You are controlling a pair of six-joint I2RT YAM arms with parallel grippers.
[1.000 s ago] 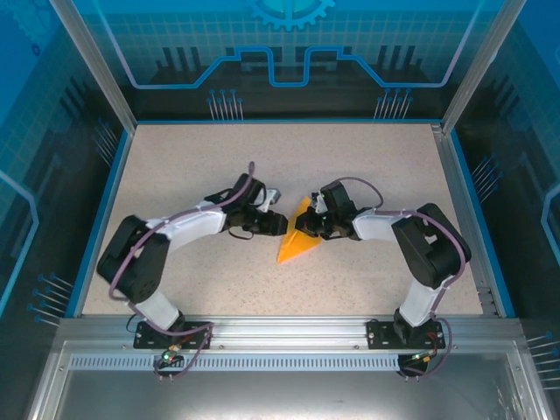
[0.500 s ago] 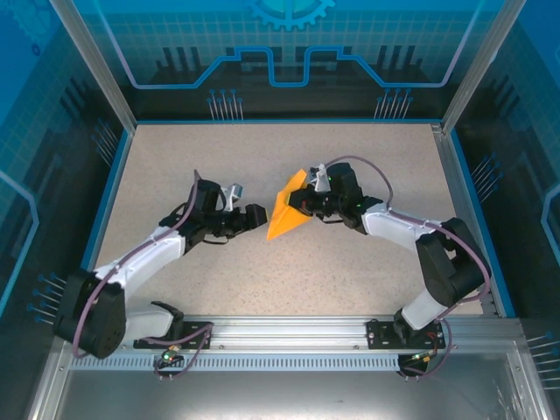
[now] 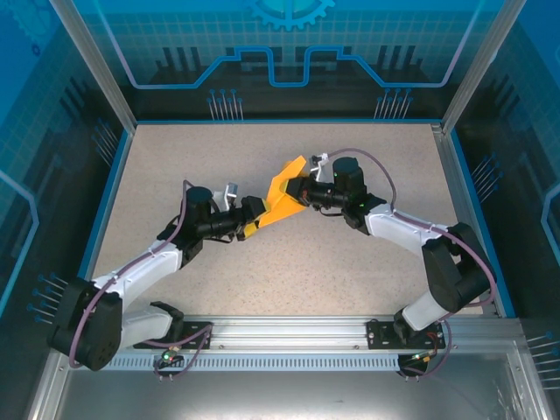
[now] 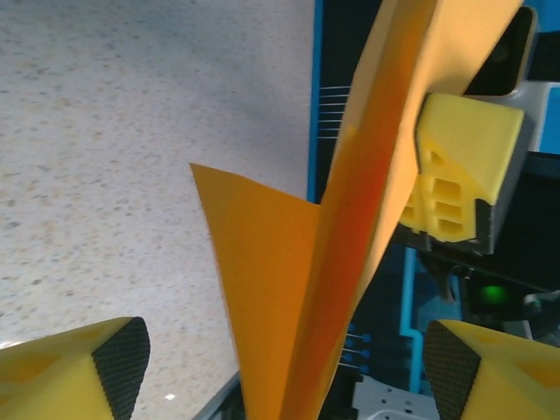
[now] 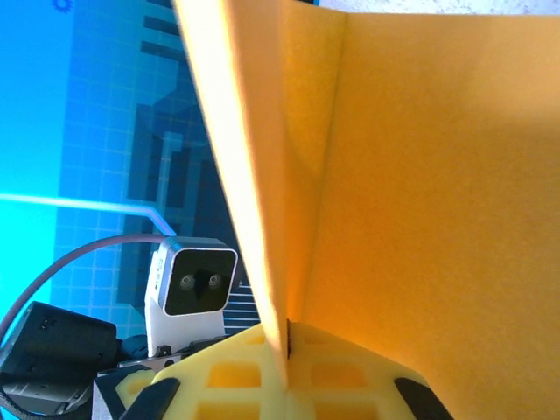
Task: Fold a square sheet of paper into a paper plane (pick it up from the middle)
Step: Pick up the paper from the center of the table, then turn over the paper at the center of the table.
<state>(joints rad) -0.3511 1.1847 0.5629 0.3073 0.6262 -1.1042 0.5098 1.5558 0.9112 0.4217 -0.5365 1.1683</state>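
Observation:
The square sheet of paper is folded into an orange-yellow paper plane (image 3: 280,194), held up off the table near its middle. My right gripper (image 3: 302,191) is shut on the plane's far side; in the right wrist view its yellow fingers (image 5: 262,385) pinch the fold of the plane (image 5: 402,175) at the right gripper (image 5: 287,346). My left gripper (image 3: 256,220) stands open around the plane's lower tip. In the left wrist view the plane (image 4: 324,262) hangs between the wide-apart pads of the left gripper (image 4: 284,367), touching neither.
A speckled beige table (image 3: 175,166) with a blue rim lies under both arms. Blue patterned walls and metal posts (image 3: 92,66) enclose it. The left wrist camera (image 5: 192,280) faces my right wrist closely.
The right arm has carried the plane up and toward the back left. The left gripper let go, opened wide, and now brackets the plane's lower tip.

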